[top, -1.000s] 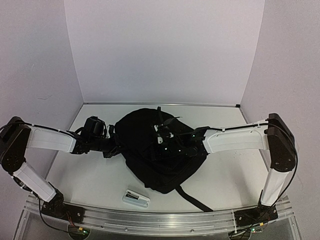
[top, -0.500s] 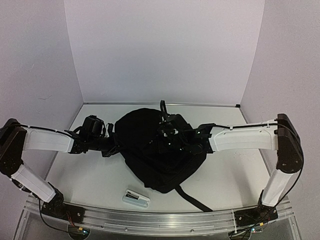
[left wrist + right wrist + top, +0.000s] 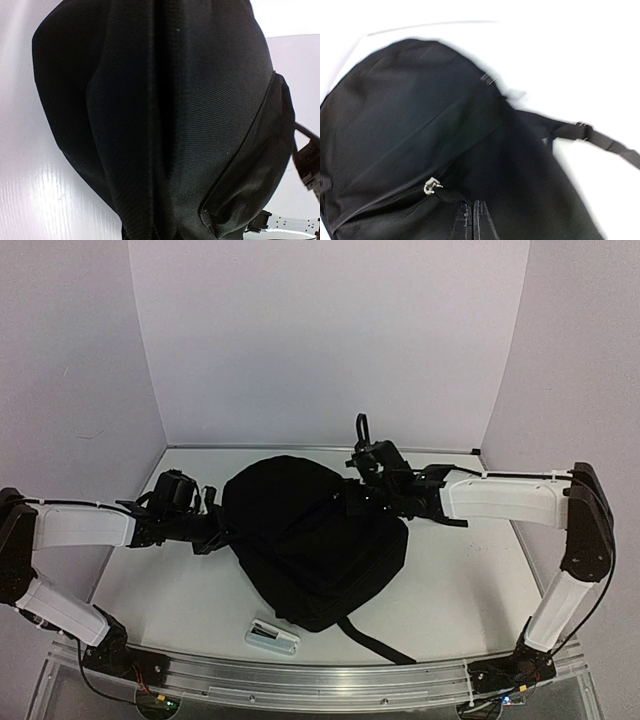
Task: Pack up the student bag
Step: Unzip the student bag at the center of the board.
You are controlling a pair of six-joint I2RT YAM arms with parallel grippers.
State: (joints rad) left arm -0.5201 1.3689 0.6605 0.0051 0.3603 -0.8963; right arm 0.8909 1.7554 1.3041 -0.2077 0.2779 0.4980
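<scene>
Black student bag (image 3: 310,540) x1, L end effector (image 3: 218,537) clamped on fabric, R end effector (image 3: 473,210) pinching zip pull (image 3: 451,196), 1 pouch (image 3: 272,637)

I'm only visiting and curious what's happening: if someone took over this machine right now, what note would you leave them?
Left hand: shut, apparently pinching the left edge of the student bag.
Right hand: shut on the zipper pull at the bag's far right side.
Bag lies on the table; a small white-and-dark item lies outside it near the front edge.
Done: both hands have hold of the bag. Left: how far the zipper is closed cannot be told; the small item is unpacked.
</scene>
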